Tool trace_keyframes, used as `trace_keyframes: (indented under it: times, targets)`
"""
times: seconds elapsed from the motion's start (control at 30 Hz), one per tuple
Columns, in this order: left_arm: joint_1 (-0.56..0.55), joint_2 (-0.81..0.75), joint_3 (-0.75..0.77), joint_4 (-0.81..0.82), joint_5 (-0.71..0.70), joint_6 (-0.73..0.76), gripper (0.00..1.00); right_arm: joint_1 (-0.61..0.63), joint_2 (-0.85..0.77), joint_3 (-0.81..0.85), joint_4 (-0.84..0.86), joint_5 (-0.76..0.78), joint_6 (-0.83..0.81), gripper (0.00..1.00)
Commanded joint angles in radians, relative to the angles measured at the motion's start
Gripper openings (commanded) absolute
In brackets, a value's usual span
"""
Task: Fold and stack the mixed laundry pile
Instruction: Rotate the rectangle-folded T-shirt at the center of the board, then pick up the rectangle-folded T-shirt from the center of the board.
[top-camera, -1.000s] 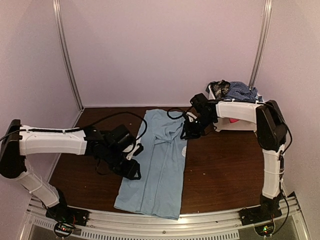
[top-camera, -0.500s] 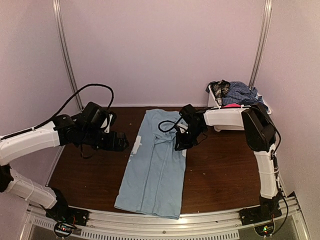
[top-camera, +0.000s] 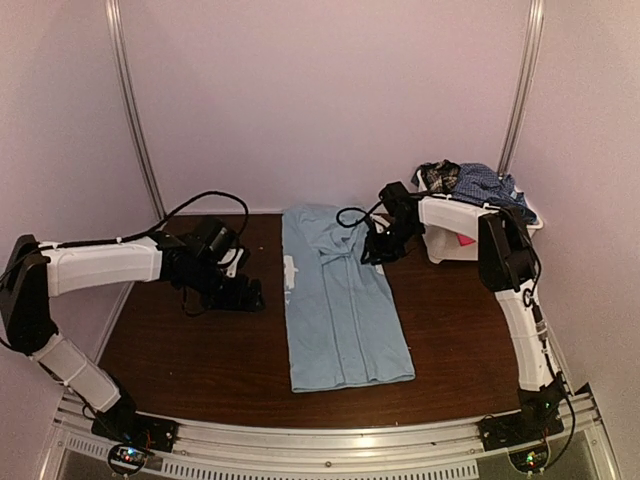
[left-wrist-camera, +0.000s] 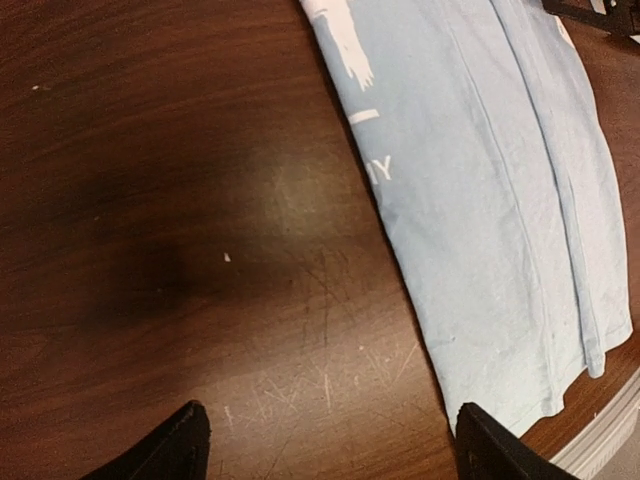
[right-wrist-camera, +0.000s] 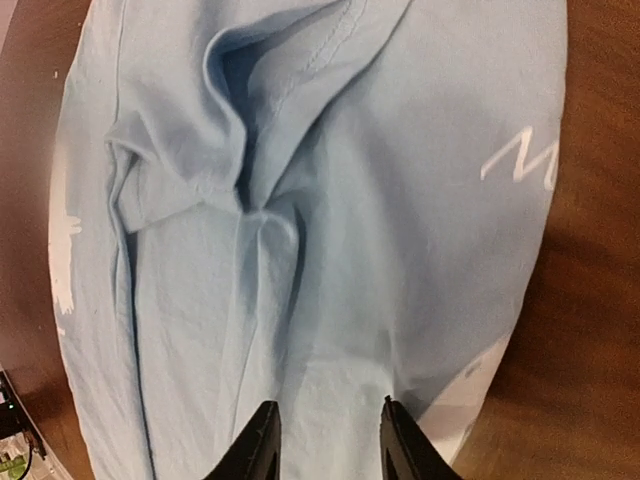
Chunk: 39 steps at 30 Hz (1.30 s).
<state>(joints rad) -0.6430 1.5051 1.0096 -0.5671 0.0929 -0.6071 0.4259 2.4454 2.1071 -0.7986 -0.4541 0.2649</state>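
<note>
A light blue T-shirt (top-camera: 345, 310), folded into a long strip, lies flat on the middle of the table. The rest of the mixed laundry pile (top-camera: 475, 182) sits heaped in the white basket (top-camera: 452, 250) at the back right, with a plaid piece, a blue checked shirt and a bit of pink showing. My right gripper (top-camera: 375, 250) hovers low over the shirt's upper right part. Its fingers (right-wrist-camera: 328, 428) stand partly apart over the T-shirt (right-wrist-camera: 350, 200), pinching nothing I can see. Left of the shirt, my left gripper (top-camera: 248, 297) is wide open (left-wrist-camera: 335, 445) over bare wood, beside the T-shirt (left-wrist-camera: 480, 180).
The dark wooden table (top-camera: 180, 350) ends at a metal rail (top-camera: 330, 440) along the near edge. Pale walls and two upright metal posts close in the back and sides. White lettering shows on the shirt's left edge (left-wrist-camera: 345, 60).
The T-shirt has swung: its top slid back, its bottom end moved right. My right gripper went back with it, then widened. My left gripper opened and moved left of the shirt.
</note>
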Motion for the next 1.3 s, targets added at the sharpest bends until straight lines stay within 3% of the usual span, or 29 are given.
trace_keyframes:
  times: [0.0,0.3,0.47,0.77,0.9,1.13,1.27]
  targets:
    - [-0.036,-0.001,-0.013,0.127,0.155,0.01,0.83,0.014,-0.277,-0.2,0.027,-0.094,0.009,0.37]
    - [-0.302,-0.013,-0.217,0.332,0.128,-0.271,0.63,0.01,-0.757,-0.902,0.151,-0.154,0.061,0.37]
    - [-0.393,0.001,-0.313,0.472,0.101,-0.425,0.55,0.007,-0.886,-1.169,0.182,-0.177,0.073,0.37]
    - [-0.469,0.124,-0.335,0.631,0.1,-0.528,0.45,0.014,-0.951,-1.404,0.31,-0.3,0.14,0.35]
    - [-0.467,0.14,-0.342,0.625,0.078,-0.547,0.39,0.04,-0.939,-1.471,0.394,-0.353,0.178,0.35]
    - [-0.467,0.142,-0.35,0.577,0.069,-0.553,0.11,0.107,-0.912,-1.544,0.502,-0.396,0.241,0.26]
    - [-0.467,0.106,-0.367,0.52,0.058,-0.552,0.0,0.161,-0.934,-1.578,0.566,-0.411,0.31,0.18]
